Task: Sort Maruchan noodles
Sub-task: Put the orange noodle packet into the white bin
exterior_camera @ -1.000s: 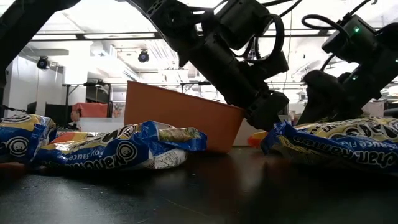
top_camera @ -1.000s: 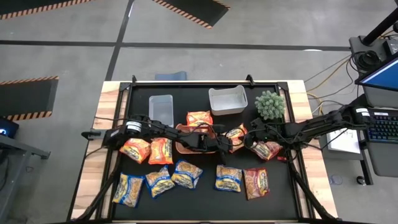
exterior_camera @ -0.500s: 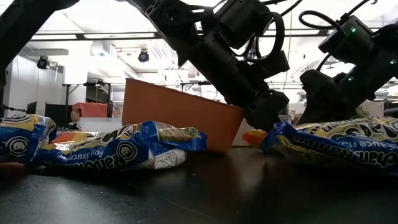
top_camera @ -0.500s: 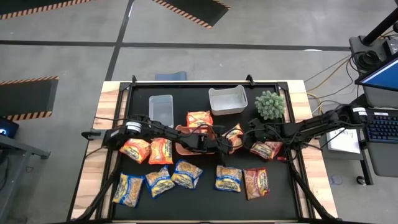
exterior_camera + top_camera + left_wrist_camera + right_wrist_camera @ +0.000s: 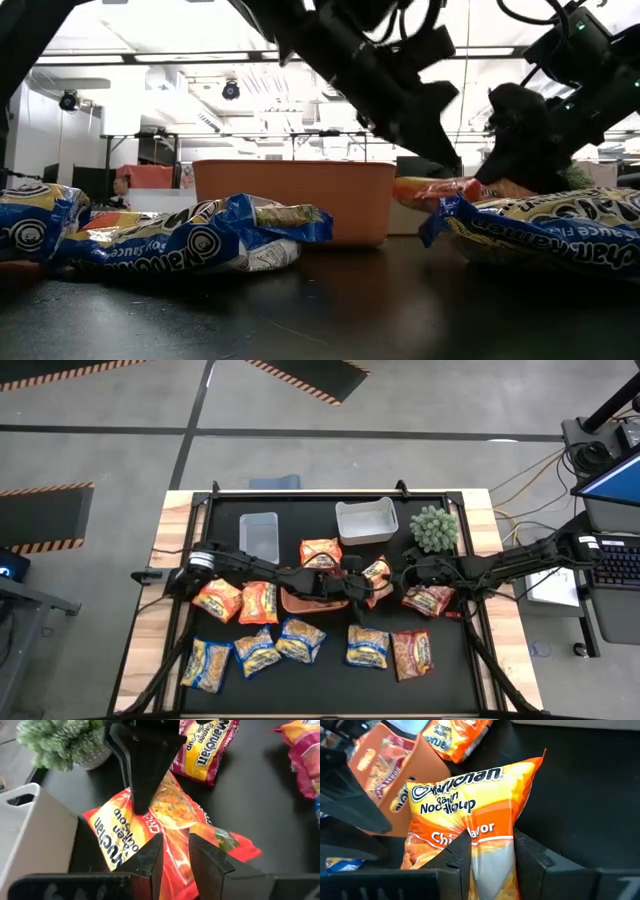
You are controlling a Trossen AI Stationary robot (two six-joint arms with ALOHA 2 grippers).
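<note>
Table (image 5: 460, 670), both fingers on orange packet (image 5: 470, 835)

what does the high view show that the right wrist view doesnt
Only the high view shows the whole layout: the clear bin, the white bin, the potted plant, the blue-and-yellow packets along the near edge, and both arms meeting mid-table.

Only the right wrist view shows the right gripper pinching the end of the orange packet, with its printed lettering readable.

Both show that orange packet, the orange bin beside it, and the left gripper reaching in.
</note>
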